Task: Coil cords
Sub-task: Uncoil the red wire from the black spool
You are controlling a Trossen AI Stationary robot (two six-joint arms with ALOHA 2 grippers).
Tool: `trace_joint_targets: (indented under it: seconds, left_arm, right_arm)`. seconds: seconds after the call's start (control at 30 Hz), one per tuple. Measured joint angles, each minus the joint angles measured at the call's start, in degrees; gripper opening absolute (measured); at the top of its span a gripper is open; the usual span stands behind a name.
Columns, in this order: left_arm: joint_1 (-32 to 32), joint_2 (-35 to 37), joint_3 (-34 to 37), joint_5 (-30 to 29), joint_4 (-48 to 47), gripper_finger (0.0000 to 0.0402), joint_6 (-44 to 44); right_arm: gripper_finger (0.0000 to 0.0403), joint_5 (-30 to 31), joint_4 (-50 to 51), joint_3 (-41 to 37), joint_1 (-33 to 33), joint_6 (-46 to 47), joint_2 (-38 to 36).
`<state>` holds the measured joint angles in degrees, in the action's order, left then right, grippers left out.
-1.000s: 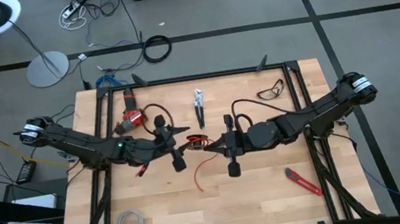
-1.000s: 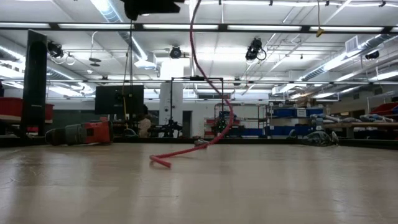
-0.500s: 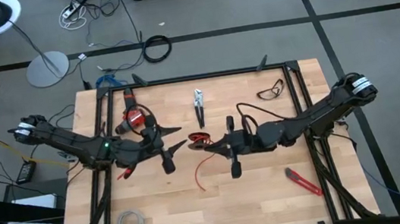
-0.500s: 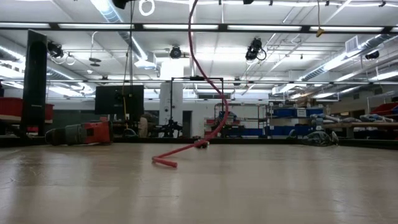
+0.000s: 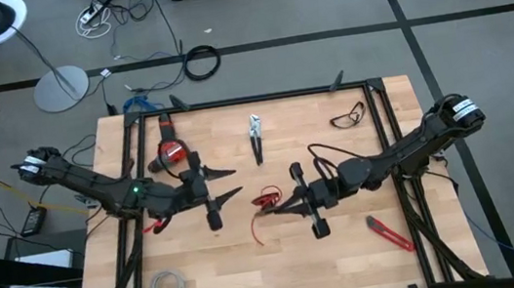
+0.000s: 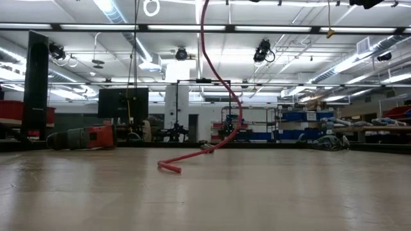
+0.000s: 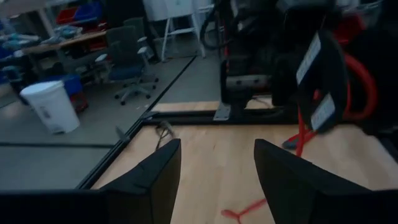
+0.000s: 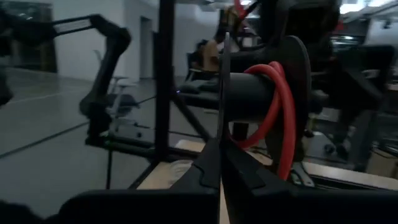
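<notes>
The thin red cord is bunched in small loops at the tip of my right gripper, which is shut on the rim of its spool above the middle of the table. From there it drops to the wood, where its free end lies. The right wrist view shows the red loops just beyond the shut fingertips, round the core of the dark spool. My left gripper stands open to the cord's left, level, with nothing between its fingers. My right gripper pinches the thin rim of the red cord's dark spool between its two shut fingers. The fingers come nearly level from the table's right side. The loops hang by the fingertips, lifted clear. The rest hangs slack below, with its end on the table.
On the table lie pliers at the far middle, glasses at the far right, a red knife at the near right, a pale grey wire coil at the near left and a red tool at the far left. Black frame rails border it.
My right gripper has moved toward the table's near edge at about the same height and has tipped up to nearly level, still shut on the spool of cord, whose loops went along with it. My left gripper has drawn back toward the table's left edge, still open.
</notes>
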<state>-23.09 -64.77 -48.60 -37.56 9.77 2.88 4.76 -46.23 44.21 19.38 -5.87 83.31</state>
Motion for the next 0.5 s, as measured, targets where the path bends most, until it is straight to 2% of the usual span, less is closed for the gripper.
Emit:
trace_joint_targets:
  seconds: [0.13, 0.23, 0.5]
  left_arm:
    - [0.0, 0.0, 0.0, 3.6, 1.9, 0.0206, 1.7]
    - [0.0, -0.8, 0.0, 7.4, 3.1, 0.0206, 1.7]
    - [0.0, -1.7, 0.0, 10.3, 5.2, 0.0206, 4.1]
  right_arm:
    - [0.0, -4.6, -1.2, -0.6, 0.0, -1.5, 0.0]
    - [0.0, -5.0, -0.6, -0.6, 0.0, -1.6, 0.0]
    - [0.0, -6.5, 2.0, -0.6, -0.2, -2.0, 0.0]
